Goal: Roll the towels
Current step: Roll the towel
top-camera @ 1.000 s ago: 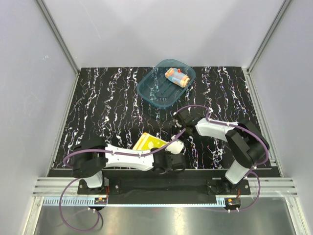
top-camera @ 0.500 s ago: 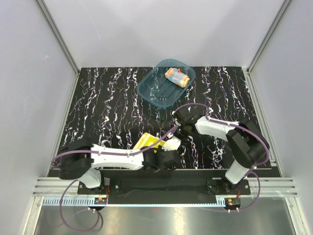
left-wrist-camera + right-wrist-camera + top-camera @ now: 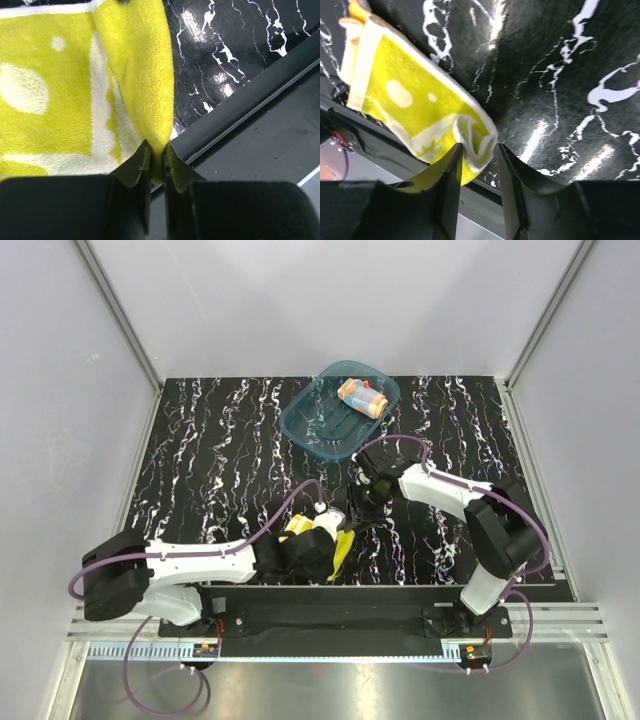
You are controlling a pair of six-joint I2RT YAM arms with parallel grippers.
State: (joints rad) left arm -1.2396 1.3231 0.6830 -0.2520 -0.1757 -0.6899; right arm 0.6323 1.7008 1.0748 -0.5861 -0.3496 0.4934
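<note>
While both arms crowd the near middle of the black marbled table (image 3: 210,460), the bright yellow towel (image 3: 135,75) lies beneath them, close to the table's front edge. From above you catch only slivers of yellow under the arms. The wrist cameras show the rest.

Looking along the left gripper (image 3: 156,150), I see its jaws pressed nearly together on a thin fold of the towel's terry. The cloth fans away from the pinch, with pale green-white blobs and a pale band on it. Behind it runs the dark front rail (image 3: 250,120) below the tabletop.

The right wrist view shows the towel's other end. The right gripper (image 3: 479,148) stands partly open, and a curled, white-hemmed corner of the towel sits loosely between its fingers. The left-hand finger looks to be brushing the cloth, but nothing is squeezed. This view also shows an orange-tinged hem at the towel's far corner, which the left wrist camera misses.

Only the overhead view takes in the back of the table. There the other towel (image 3: 362,397), light blue and yellow with orange dots, lies rolled inside the teal translucent tub (image 3: 318,426), well apart from both grippers.
</note>
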